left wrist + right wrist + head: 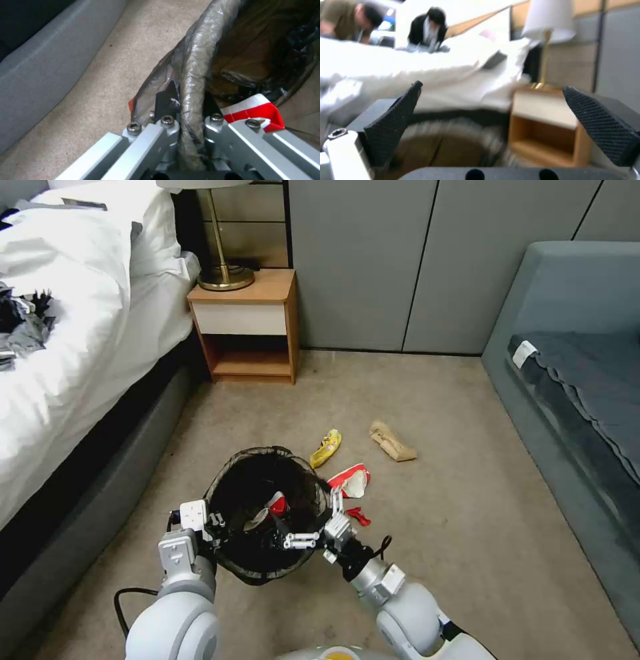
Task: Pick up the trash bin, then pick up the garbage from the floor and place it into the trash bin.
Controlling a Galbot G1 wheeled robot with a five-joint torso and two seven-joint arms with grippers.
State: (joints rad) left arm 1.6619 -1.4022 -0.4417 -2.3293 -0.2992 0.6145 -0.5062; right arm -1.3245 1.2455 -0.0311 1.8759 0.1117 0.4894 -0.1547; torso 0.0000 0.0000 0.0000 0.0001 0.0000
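The trash bin, lined with a dark bag, stands on the carpet in front of me. My left gripper is shut on its left rim; the left wrist view shows the fingers pinching the bag-covered rim. A red-and-white crushed cup lies inside. My right gripper hangs open over the bin's right rim, its pads holding nothing. On the floor past the bin lie a yellow wrapper, another red-and-white cup, a small red scrap and a crumpled brown paper bag.
A bed with white bedding runs along the left. A wooden nightstand carrying a lamp stands at the back. A grey sofa fills the right side. Open carpet lies between the litter and the sofa.
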